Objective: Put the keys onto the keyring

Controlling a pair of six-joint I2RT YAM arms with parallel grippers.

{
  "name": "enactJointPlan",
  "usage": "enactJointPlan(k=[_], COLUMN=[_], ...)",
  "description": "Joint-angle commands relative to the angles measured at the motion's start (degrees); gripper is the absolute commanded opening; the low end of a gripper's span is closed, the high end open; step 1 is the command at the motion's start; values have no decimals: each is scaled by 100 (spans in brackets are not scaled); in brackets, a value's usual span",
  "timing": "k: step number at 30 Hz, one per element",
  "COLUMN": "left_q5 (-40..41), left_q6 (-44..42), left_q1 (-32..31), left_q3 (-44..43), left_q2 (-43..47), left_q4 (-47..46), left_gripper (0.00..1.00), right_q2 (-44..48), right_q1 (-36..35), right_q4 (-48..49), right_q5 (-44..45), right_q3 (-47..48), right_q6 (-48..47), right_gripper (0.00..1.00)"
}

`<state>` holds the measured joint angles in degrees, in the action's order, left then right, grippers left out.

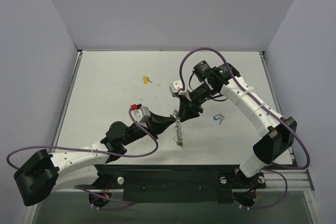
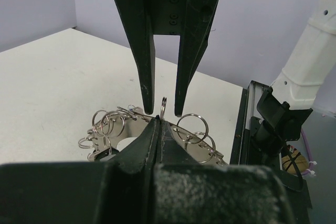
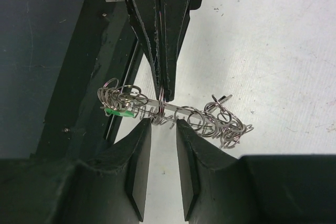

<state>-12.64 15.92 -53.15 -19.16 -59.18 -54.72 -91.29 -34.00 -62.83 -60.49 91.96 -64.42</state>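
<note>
The keyring (image 3: 202, 115), a silvery strip hung with many small split rings, is held up off the table between both grippers; from above it dangles as a chain (image 1: 180, 134). My left gripper (image 2: 159, 120) is shut on one small ring (image 2: 164, 106) of it. A green key (image 3: 117, 111) hangs among the rings at the keyring's left end. My right gripper (image 3: 163, 125) is open, its fingers (image 3: 137, 153) standing either side of that pinched ring, close but apart. A blue key (image 1: 218, 118) lies on the table to the right. A yellow key (image 1: 146, 80) lies further back.
The white table (image 1: 105, 98) is walled on three sides. A dark rail (image 1: 173, 178) with the arm bases runs along the near edge, close below the keyring. The right arm (image 1: 252, 103) arches over the table's right half.
</note>
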Motion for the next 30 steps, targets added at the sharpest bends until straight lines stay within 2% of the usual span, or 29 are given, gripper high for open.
enactJointPlan(k=[1, 9, 15, 17, 27, 28, 30], left_q5=[25, 95, 95, 87, 157, 157, 174], left_q6=[86, 130, 139, 157, 297, 315, 385], left_q1=[6, -3, -20, -20, 6, 15, 50], left_q3=[-264, -255, -273, -273, -176, -167, -158], left_q2=[29, -24, -59, -76, -164, -147, -86], left_q4=[-716, -786, -777, -786, -795, -760, -629], left_gripper=[0, 0, 0, 0, 0, 2, 16], right_q2=[102, 93, 93, 102, 304, 296, 313], right_q1=[-124, -195, -212, -221, -230, -239, -230], right_q4=[78, 95, 148, 157, 579, 579, 561], right_q5=[-77, -77, -77, -68, 493, 546, 678], right_q3=[-65, -38, -56, -47, -108, -100, -91], right_q6=[149, 202, 299, 342, 1484, 1625, 1792], right_gripper=[22, 19, 8, 0, 0, 0, 0])
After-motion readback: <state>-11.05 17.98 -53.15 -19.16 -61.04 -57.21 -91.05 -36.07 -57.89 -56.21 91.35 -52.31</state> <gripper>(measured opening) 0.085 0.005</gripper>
